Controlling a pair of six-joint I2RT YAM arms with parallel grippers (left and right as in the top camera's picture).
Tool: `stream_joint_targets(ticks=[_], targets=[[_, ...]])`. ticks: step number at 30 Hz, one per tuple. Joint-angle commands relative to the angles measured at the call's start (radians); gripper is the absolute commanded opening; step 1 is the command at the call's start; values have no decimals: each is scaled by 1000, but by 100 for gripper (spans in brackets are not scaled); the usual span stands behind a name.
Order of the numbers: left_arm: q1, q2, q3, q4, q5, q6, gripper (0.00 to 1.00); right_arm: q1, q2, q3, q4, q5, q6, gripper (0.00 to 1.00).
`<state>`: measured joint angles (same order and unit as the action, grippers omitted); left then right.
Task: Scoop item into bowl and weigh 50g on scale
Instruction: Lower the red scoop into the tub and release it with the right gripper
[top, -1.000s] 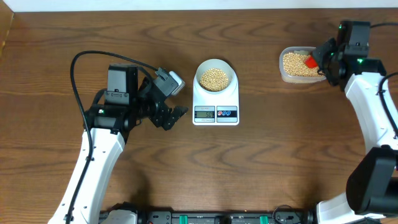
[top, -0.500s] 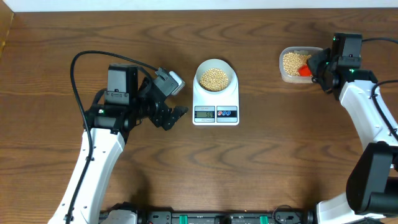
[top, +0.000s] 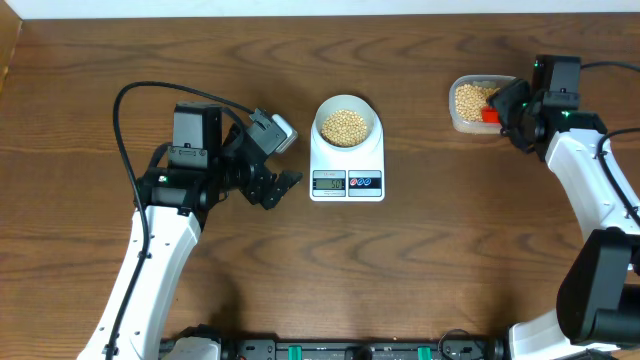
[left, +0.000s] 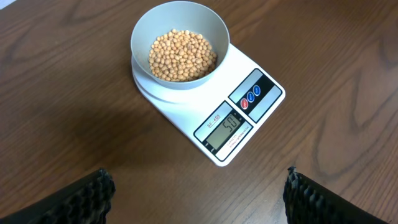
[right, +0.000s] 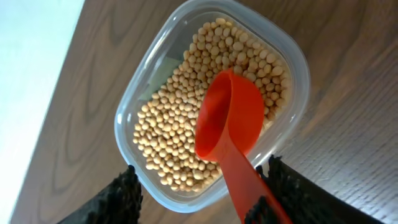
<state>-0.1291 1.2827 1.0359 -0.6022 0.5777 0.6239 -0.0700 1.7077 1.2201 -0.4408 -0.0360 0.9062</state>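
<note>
The pale grey bowl (top: 321, 117) (left: 140, 37) stands on the white scale (top: 347, 163) (left: 261, 121) with tan beans (top: 346, 126) (left: 182, 55) in it. The display (left: 225, 129) reads 50. My left gripper (top: 280, 190) (left: 199, 199) hovers wide open left of the scale, holding nothing. A red scoop (top: 489, 113) (right: 230, 121) lies on the beans in the clear tub (top: 460, 118) (right: 134, 106). My right gripper (top: 507, 105) (right: 205, 193) is open at the tub's edge, and the scoop's handle rests between its spread fingers, close to the right one.
The tub sits at the table's far right, near the back edge (top: 320, 16). A black cable (top: 130, 95) loops over the left arm. Bare wood lies between the scale and the tub.
My right gripper has opened and let go of the red scoop, which now lies in the tub. The right wrist shifted slightly down and left. The left arm has not moved.
</note>
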Motion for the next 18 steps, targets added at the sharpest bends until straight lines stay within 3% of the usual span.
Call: stream_joint_targets(ticks=[1,5,18], targets=[[-1,-2,-7,-2,13,-12,90,0,-40,-5,-29,-2,-85,73],[-1,-2,-7,-2,13,-12,90,0,-74,-5,-82,0,-164,99],[-1,-2,-7,-2,13,-12,90,1,-188,-5,-220,0,-323,99]])
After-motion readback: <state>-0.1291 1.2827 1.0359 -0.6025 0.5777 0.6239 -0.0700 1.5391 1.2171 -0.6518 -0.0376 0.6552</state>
